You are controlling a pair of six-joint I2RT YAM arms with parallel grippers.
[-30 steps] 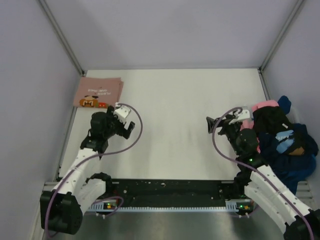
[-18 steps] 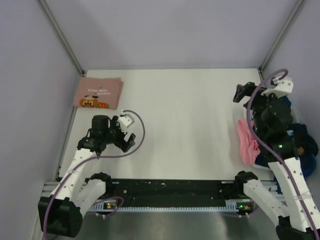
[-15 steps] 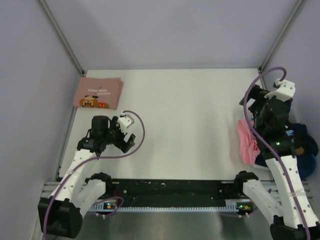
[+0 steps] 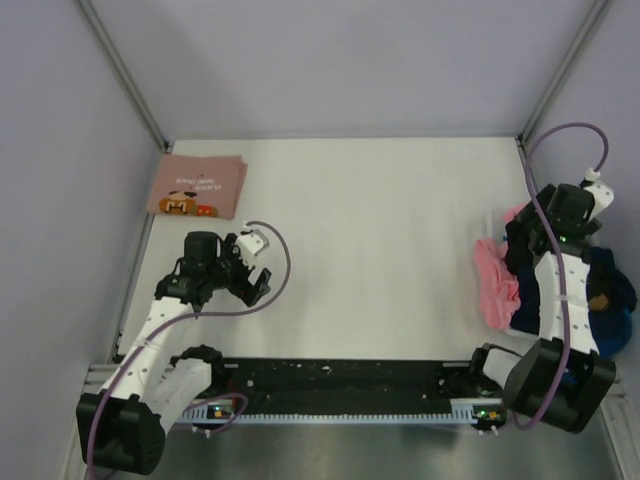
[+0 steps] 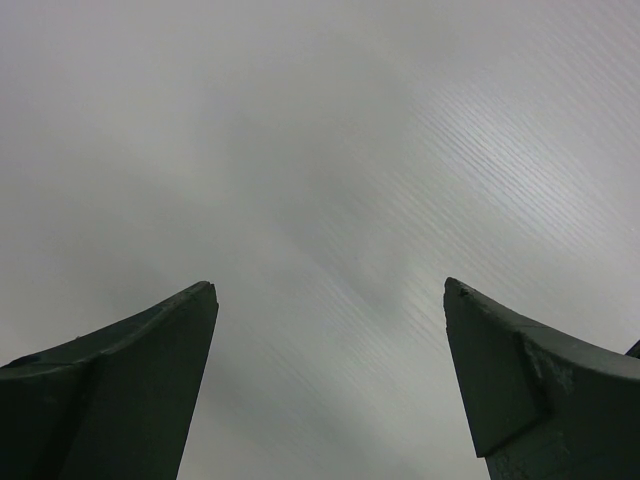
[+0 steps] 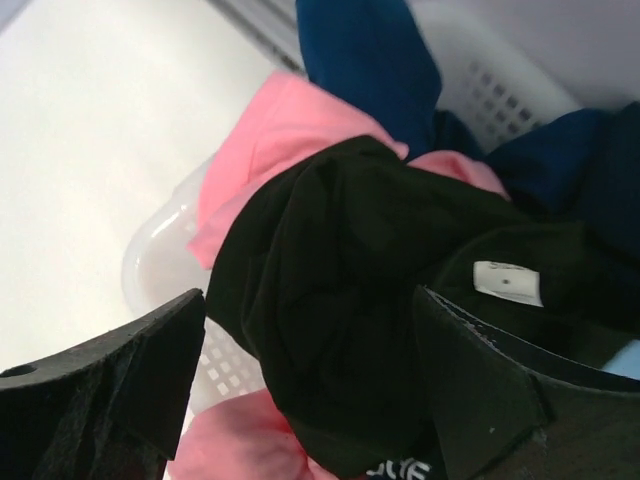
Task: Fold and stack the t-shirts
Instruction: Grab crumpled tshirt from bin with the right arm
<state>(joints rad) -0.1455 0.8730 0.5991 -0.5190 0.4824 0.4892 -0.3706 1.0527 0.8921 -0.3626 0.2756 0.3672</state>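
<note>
A folded pink t-shirt with a cartoon print point(image 4: 197, 186) lies at the far left of the table. The other t-shirts are heaped in a white basket point(image 6: 165, 262) at the right: a black one point(image 6: 360, 300) on top, a pink one point(image 6: 270, 130) point(image 4: 493, 280) spilling over the basket's left rim, and blue point(image 6: 370, 60) and navy point(image 6: 590, 170) ones behind. My right gripper point(image 6: 310, 300) point(image 4: 527, 243) is open, just above the black shirt, holding nothing. My left gripper point(image 4: 258, 275) point(image 5: 330, 290) is open and empty over bare table.
The basket sits against the right wall, partly off the table's right edge. Grey walls close in the left, far and right sides. The black base rail point(image 4: 340, 380) runs along the near edge.
My right arm rose, swung right and came down over the basket's pile. Pink cloth now hangs over the basket's left rim. My left gripper shifted slightly toward the near edge.
</note>
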